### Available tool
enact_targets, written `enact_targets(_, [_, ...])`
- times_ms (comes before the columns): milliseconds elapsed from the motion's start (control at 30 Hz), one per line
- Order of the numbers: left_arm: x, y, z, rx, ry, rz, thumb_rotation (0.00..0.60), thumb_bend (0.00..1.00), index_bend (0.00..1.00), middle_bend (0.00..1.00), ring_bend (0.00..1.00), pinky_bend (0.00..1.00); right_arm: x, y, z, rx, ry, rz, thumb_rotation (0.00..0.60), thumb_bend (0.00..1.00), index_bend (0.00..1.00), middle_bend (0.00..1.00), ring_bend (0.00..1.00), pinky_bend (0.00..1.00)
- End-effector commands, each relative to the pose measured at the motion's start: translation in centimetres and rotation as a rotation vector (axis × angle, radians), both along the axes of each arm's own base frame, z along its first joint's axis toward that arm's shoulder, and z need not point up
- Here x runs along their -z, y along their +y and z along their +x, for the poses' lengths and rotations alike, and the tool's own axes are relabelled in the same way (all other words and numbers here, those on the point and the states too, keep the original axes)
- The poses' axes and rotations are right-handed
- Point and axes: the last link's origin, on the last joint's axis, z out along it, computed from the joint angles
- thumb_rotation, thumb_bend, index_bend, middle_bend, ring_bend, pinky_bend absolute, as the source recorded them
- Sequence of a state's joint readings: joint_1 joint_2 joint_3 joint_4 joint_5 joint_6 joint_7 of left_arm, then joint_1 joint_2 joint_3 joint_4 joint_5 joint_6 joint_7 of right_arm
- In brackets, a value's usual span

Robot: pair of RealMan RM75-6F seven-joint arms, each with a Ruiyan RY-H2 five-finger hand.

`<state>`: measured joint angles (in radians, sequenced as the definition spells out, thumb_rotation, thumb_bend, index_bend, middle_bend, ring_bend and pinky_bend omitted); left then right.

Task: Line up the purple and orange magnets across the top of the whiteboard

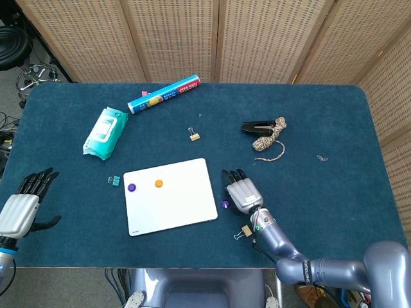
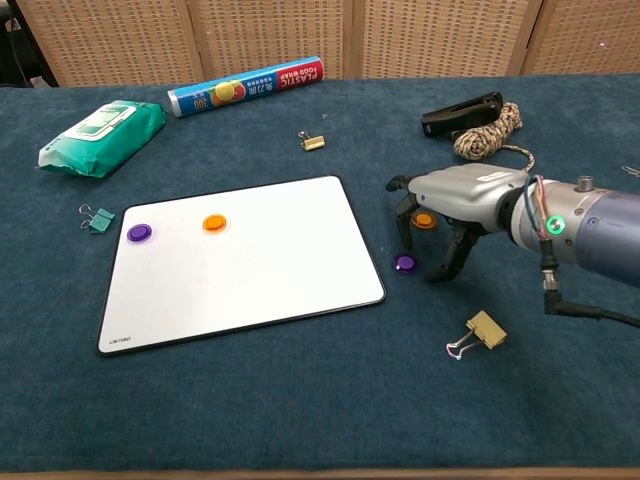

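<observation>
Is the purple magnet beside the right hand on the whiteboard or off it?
Off: the purple magnet lies on blue cloth beyond the whiteboard edge.
</observation>
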<state>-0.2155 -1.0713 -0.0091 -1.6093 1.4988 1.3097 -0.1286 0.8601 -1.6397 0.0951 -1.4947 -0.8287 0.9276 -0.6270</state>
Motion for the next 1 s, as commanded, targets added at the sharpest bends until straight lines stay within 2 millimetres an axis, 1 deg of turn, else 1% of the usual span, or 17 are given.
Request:
enact_targets(33, [0.01, 0.00, 0.00, 0.000, 0.000, 0.000, 0.600, 0.20, 0.00, 0.00, 0.00, 0.00, 0.07, -0.01, 0.01, 0.002, -0.003, 0.001, 0.600, 0.26, 0.45, 0.00, 0.00, 0.00])
enact_targets(433, [0.01, 0.02, -0.03, -0.002, -0.001, 0.000, 0.600, 0.20, 0.00, 0.00, 0.00, 0.00, 0.59, -0.13, 0.20, 0.008, -0.015, 0.013, 0.600, 0.26, 0.46, 0.00, 0.00, 0.00])
enact_targets(600, [0.00, 0.07, -0.05, -0.003, 0.000, 0.001, 0.600, 0.20, 0.00, 0.00, 0.00, 0.00, 0.81, -0.08, 0.41, 0.007, -0.026, 0.019, 0.600, 0.27, 0.50, 0.00, 0.00, 0.00])
enact_targets(733, [0.04, 0.06, -0.06, -0.004, 0.002, 0.000, 0.600, 0.20, 0.00, 0.00, 0.00, 0.00, 0.91, -0.04, 0.58, 0.001, -0.040, 0.015, 0.600, 0.31, 0.52, 0.00, 0.00, 0.00])
enact_targets(1000, [0.06, 0.05, -0.06, -0.004, 0.003, 0.000, 0.600, 0.20, 0.00, 0.00, 0.00, 0.00, 0.85, -0.08, 0.51, 0.002, -0.051, 0.007, 0.600, 0.33, 0.53, 0.00, 0.00, 0.00])
